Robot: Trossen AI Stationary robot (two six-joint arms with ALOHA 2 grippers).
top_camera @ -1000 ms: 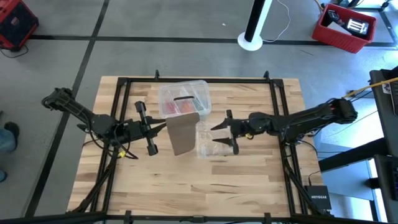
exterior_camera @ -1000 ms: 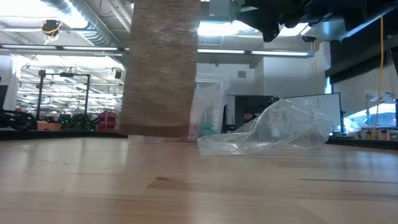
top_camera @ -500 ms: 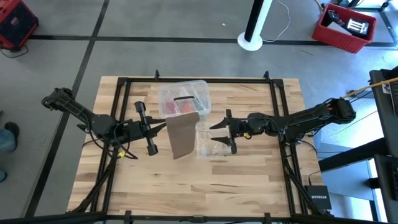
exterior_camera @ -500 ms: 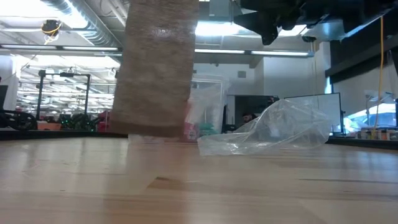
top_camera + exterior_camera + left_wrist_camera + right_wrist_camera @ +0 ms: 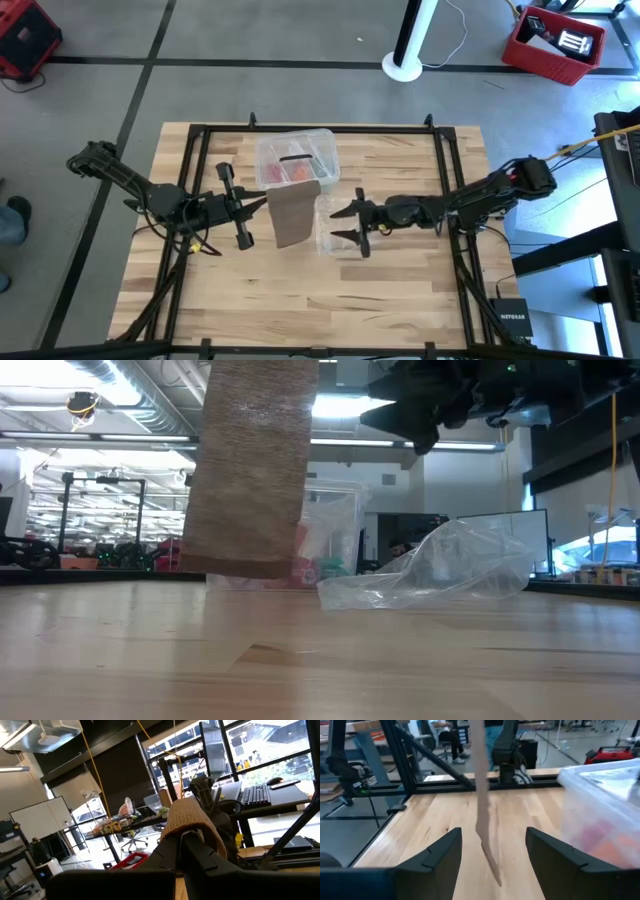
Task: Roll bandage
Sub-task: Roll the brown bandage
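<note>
- Hanging from the left gripper (image 5: 262, 207), the bandage (image 5: 293, 213) dangles as a flat brown-tan strip over the middle of the table (image 5: 400, 300), its lower end near the wood but, from the low view, seemingly not resting on it.
- Left fingers are pressed together on the strip's top edge (the left wrist view shows fabric draped over them).
- Since a second ago the right gripper (image 5: 345, 227) has slid toward the strip; its fingers stay spread and pinch nothing.
- It now sits over the crinkled plastic bag (image 5: 440, 575), just beside the bandage, which shows edge-on between its fingers in the right wrist view.
- The strip has barely swung, and the clear plastic box (image 5: 295, 158) behind it is unmoved.
- My guess: the right arm is lining up to catch the free end, so rolling hasn't started yet.
</note>
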